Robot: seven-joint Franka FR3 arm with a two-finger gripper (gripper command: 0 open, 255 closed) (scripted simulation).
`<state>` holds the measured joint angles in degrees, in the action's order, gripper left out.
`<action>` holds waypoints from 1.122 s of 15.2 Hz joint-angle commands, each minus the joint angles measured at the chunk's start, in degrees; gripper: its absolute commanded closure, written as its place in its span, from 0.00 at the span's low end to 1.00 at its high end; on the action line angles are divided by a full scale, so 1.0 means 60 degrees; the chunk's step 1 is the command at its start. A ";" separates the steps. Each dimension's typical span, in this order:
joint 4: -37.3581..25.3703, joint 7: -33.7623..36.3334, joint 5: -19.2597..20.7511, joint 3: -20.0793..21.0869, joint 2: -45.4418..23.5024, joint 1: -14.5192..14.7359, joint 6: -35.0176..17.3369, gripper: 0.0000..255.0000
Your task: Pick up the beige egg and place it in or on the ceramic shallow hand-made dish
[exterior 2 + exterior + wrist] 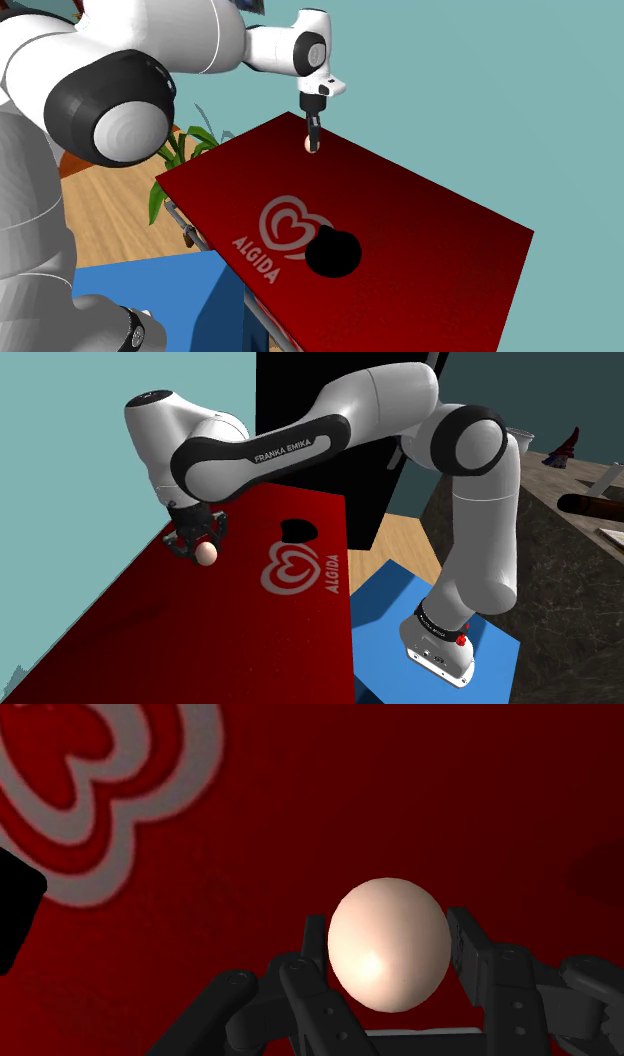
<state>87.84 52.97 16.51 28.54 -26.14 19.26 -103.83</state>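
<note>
The beige egg (388, 942) sits clasped between my black gripper's two fingers (312, 944) in the wrist view. In the shoulder view the gripper (203, 549) holds the egg (206, 553) just above the red surface (180, 642), near its far left part. The second exterior view shows the gripper (312, 142) with the egg (310, 146) at the red surface's far corner. The dish looks like a flat black shape (297, 531) on the red top beyond the white heart logo (291, 570); in the second exterior view the dish (333, 252) lies near the front edge beside the logo (288, 226).
The red top (430, 250) carries a white ALGIDA logo. A blue box (400, 602) holds the arm's base. A dark stone counter (540, 542) with objects stands at the shoulder view's right. A green plant (185, 150) and wooden floor lie beyond the red top. Teal walls surround.
</note>
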 commanded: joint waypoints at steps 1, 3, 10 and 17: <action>-0.0217 -0.0045 -0.0032 0.0015 0.0033 0.0013 0.0245 1.00; -0.0404 -0.0083 -0.0066 0.0032 0.0084 0.0024 0.0472 1.00; 0.0083 -0.0513 -0.0359 0.0056 0.0808 -0.0424 0.0599 1.00; 0.2584 -0.2045 -0.1150 -0.0223 0.2792 -0.1789 -0.0308 1.00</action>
<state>100.88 42.25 10.45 27.52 -11.46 9.69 -104.87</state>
